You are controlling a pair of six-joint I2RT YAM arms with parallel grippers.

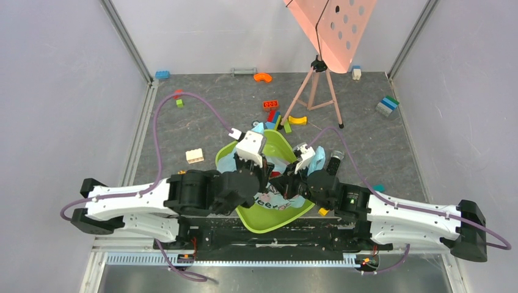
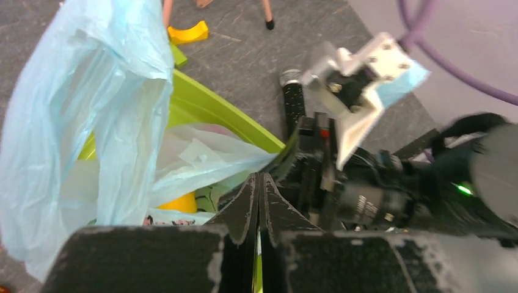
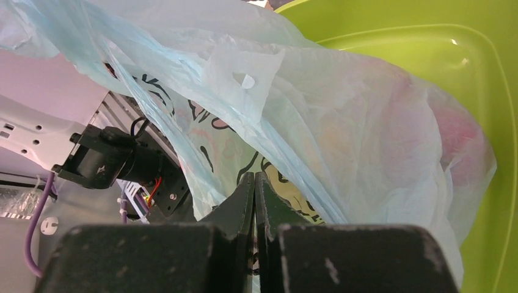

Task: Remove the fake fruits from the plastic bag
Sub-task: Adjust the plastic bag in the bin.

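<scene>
Left wrist: nothing pinched between left pincer (image 2: 259, 180) tips.

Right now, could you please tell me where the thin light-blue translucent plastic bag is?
The bag lies in the lime-green plastic tub, near centre of the top view, between the left gripper and the right gripper, the latter shut on its film.

Plastic bag (image 3: 342, 122): light-blue, translucent, crumpled, cartoon print, lying in green tub (image 3: 427, 49); red fruit (image 3: 461, 131) showing faintly inside.
</scene>
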